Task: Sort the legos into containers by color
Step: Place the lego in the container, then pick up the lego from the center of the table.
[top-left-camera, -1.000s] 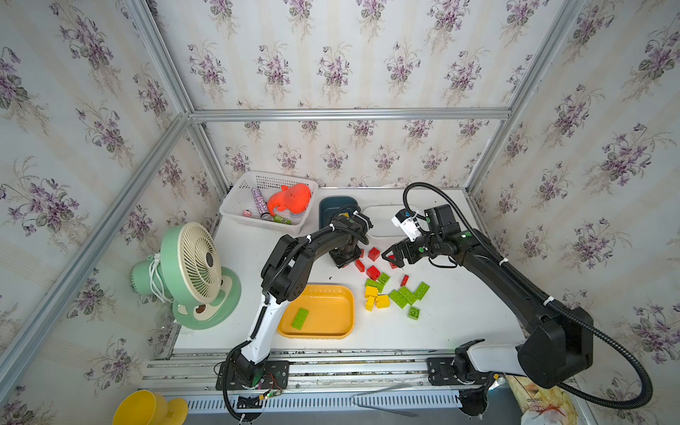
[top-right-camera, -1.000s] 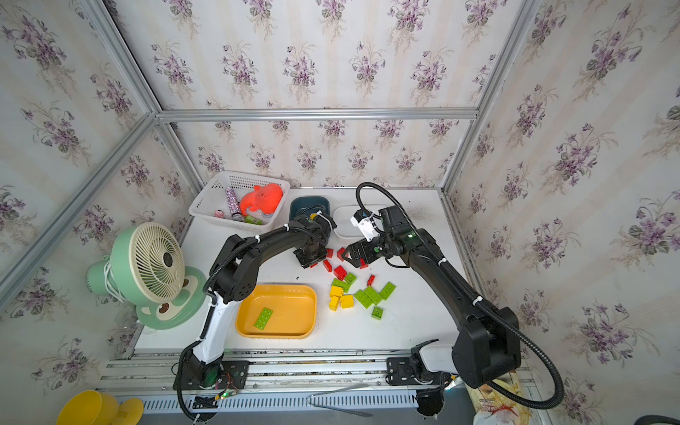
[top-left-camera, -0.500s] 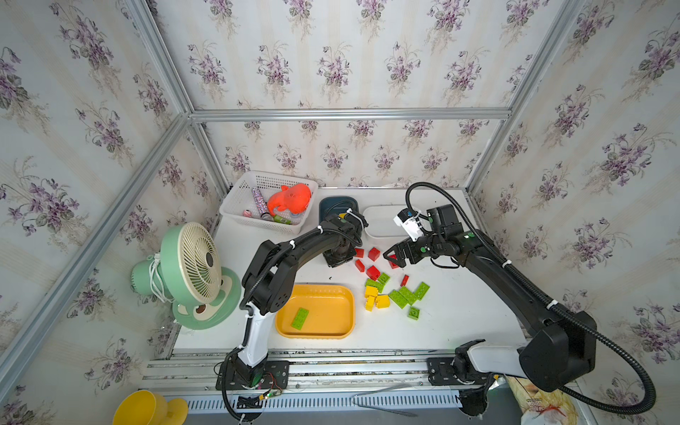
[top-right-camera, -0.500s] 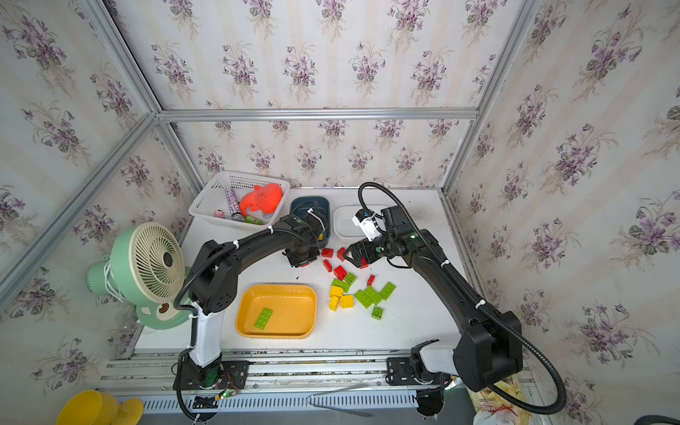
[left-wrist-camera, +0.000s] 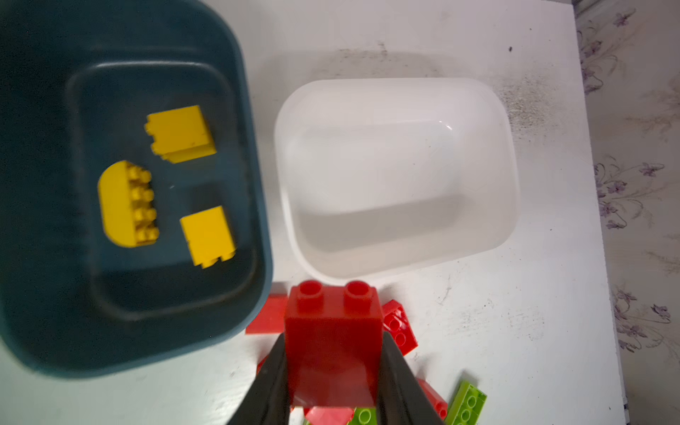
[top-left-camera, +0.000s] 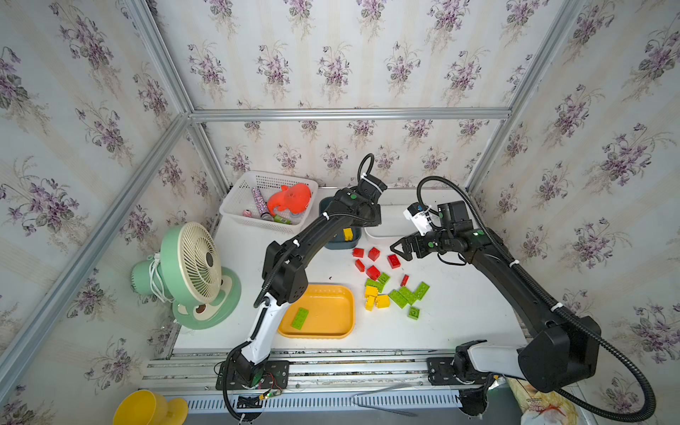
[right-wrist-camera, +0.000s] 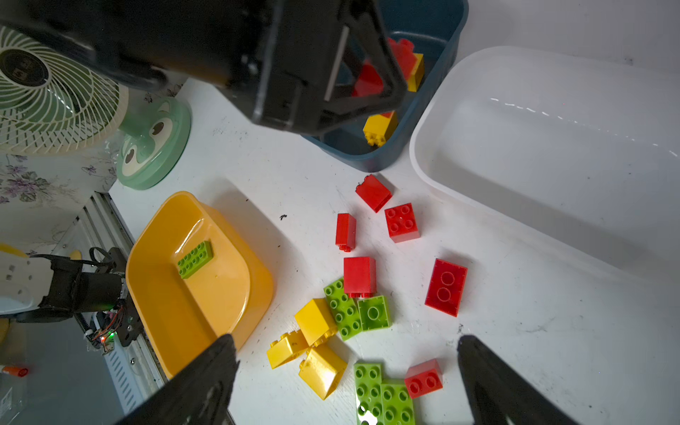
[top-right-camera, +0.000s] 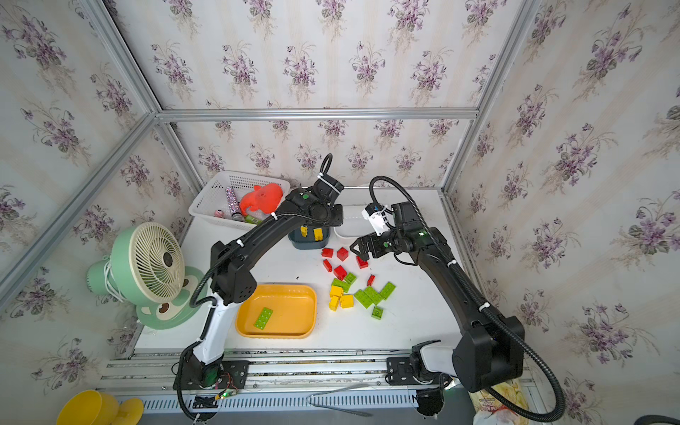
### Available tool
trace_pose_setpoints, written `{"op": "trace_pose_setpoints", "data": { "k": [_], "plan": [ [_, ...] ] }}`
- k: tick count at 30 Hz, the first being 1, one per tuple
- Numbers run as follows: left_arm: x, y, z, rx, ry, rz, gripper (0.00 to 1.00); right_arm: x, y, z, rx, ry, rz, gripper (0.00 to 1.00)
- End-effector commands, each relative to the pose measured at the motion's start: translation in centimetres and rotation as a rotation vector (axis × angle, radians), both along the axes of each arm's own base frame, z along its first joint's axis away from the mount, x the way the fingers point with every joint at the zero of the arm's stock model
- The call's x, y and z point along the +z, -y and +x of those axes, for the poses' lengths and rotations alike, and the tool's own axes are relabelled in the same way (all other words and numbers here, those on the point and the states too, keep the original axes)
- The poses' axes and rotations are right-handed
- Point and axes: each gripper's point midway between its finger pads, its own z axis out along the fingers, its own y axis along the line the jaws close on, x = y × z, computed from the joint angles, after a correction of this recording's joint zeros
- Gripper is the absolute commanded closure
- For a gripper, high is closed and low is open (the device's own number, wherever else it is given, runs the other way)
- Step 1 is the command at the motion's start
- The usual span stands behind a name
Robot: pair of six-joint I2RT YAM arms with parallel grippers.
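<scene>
**Left gripper pinches a red brick by the trays; right gripper hangs spread over the loose pile**

In the left wrist view, the left gripper [left-wrist-camera: 333, 336] has its two dark fingers pressed against opposite sides of a red brick [left-wrist-camera: 331, 312]. The brick sits between them with its two studs pointing away from the wrist, lifted off the table [left-wrist-camera: 515, 331]. It is close to where the teal tray [left-wrist-camera: 254, 206] and the white tray [left-wrist-camera: 397, 110] face each other; which of the two it is over, I cannot tell. Three yellow bricks [left-wrist-camera: 180, 134] lie in the teal tray, and the white tray shows nothing inside.

In both top views the left arm [top-left-camera: 283, 272] rises from the rail at the lower left of the frame. It bends sharply at the elbow and stretches up and right, with its wrist above the two trays at the centre, hiding the gripper.

The right arm [top-left-camera: 515, 279] climbs from the lower right and reaches up and left. The right gripper [top-left-camera: 399, 251] has its jaws wide apart and holds nothing, just above the red pieces of the loose bricks [top-left-camera: 373, 273] at the centre of the frame. Green and yellow ones lie below them.

The orange-yellow tray [top-left-camera: 331, 294], lower centre, holds one green brick [top-left-camera: 300, 318].
</scene>
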Motion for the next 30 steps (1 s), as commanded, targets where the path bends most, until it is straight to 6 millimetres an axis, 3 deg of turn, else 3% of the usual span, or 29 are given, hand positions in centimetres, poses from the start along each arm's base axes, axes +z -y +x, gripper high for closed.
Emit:
{"op": "trace_pose_setpoints", "data": {
  "k": [1,7,9,12,15,18,20,23,27,30],
  "plan": [
    [-0.4,1.8,1.8,-0.056,0.072,-0.011,0.73,1.1,-0.1,0.2,-0.001,0.015,0.021,0.04],
    [-3.8,3.1,4.0,-0.059,0.106,-0.007,0.67,1.1,0.1,-0.1,0.009,-0.001,0.009,0.04],
    [-4.6,3.6,4.1,-0.076,0.100,-0.015,0.61,1.2,0.3,-0.2,0.009,-0.002,0.005,0.04],
    [-3.2,4.0,3.9,-0.105,0.127,-0.024,0.39,1.2,0.5,-0.3,0.005,-0.007,0.010,0.04],
    [-0.6,3.0,3.3,-0.102,0.161,-0.012,0.34,1.1,0.4,-0.5,0.009,-0.013,0.014,0.04],
    [0.8,1.2,1.3,-0.089,0.136,0.000,0.33,1.0,0.5,-0.7,0.011,-0.010,0.014,0.04],
    [0.8,-0.2,-1.2,-0.073,0.070,0.010,0.33,0.8,0.6,-0.7,0.011,-0.011,0.015,0.04],
    [-0.5,-2.4,-5.0,-0.022,-0.061,0.029,0.33,0.6,0.6,-0.7,0.016,-0.014,0.016,0.04],
    [-2.0,-3.6,-8.4,0.014,-0.170,0.045,0.33,0.3,0.5,-0.6,0.021,-0.019,0.020,0.04],
    [-4.3,-4.6,-10.6,0.071,-0.257,0.096,0.33,0.2,0.4,-0.6,0.025,-0.021,0.023,0.04]
  ]
}}
